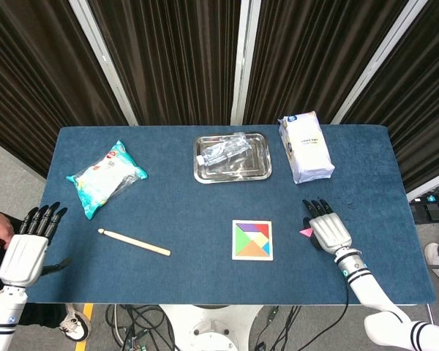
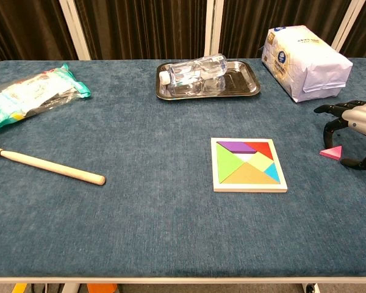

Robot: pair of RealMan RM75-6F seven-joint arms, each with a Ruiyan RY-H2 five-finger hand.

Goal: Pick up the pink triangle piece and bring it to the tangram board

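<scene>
The pink triangle piece (image 2: 331,152) lies flat on the blue cloth, right of the tangram board (image 2: 248,164); the head view shows it beside my right hand. My right hand (image 2: 355,124) hovers over it with fingers curled down around it, the thumb low to its right; I cannot see any finger touching it. In the head view this hand (image 1: 327,231) covers little of the piece. My left hand (image 1: 26,248) hangs off the table's left front corner, fingers spread, holding nothing.
A steel tray (image 2: 250,89) with a clear plastic bottle (image 2: 195,66) stands at the back centre. A white packet (image 2: 305,54) lies at the back right, a snack bag (image 2: 30,97) at the left, a wooden stick (image 2: 49,166) at the front left.
</scene>
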